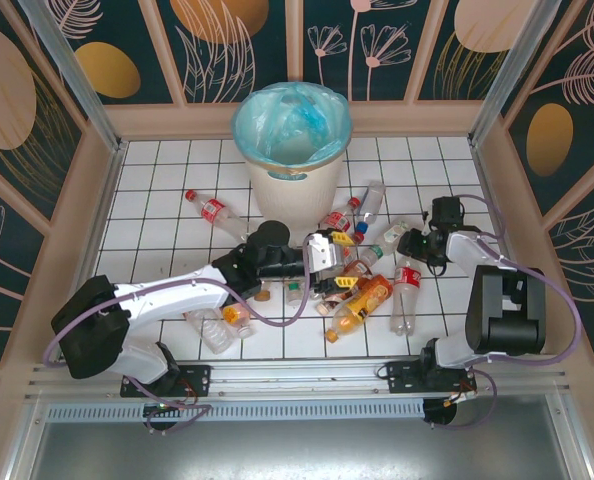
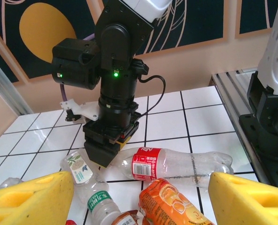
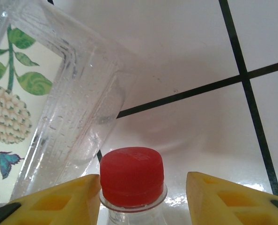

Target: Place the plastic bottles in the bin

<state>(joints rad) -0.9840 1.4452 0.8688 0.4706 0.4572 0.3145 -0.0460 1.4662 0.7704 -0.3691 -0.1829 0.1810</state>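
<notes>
Nearest to me, just past the arm bases, a crumpled clear bottle (image 1: pixel 212 328) lies on the white-tiled counter (image 1: pixel 147 205). To its right an orange-labelled bottle (image 1: pixel 362 300) lies slantwise with its yellow cap toward me.

My left hand (image 1: pixel 345 262) reaches in from the left, well above the heap of bottles in the middle of the counter. Its yellow fingers (image 2: pixel 31 197) are spread wide and clamp nothing. In its wrist view the orange-labelled bottle and a green-labelled bottle (image 2: pixel 99 200) lie below the gap. The fingers touch neither one.

My right hand (image 3: pixel 146 199) points down at the neck end of a red-labelled bottle (image 1: pixel 407 290). That bottle lies flat on the tiles with its red cap (image 3: pixel 132 174) at the end away from me. The fingers stand apart on either side of the cap: one meets its edge, the other is clear of it, so the grip is not closed. Just beside the cap lies a clear bottle with a flower-and-leaf label (image 3: pixel 17 103).

Farther out, a few more bottles (image 1: pixel 339 220) rest near the foot of the bin (image 1: pixel 287 195). A red-capped bottle (image 1: pixel 209 208) lies alone to the left, well apart from the heap. The bin stands upright at the far middle of the counter, its blue-green bag (image 1: pixel 292 120) folded over the rim. Every bottle I can see lies on the tiles.
</notes>
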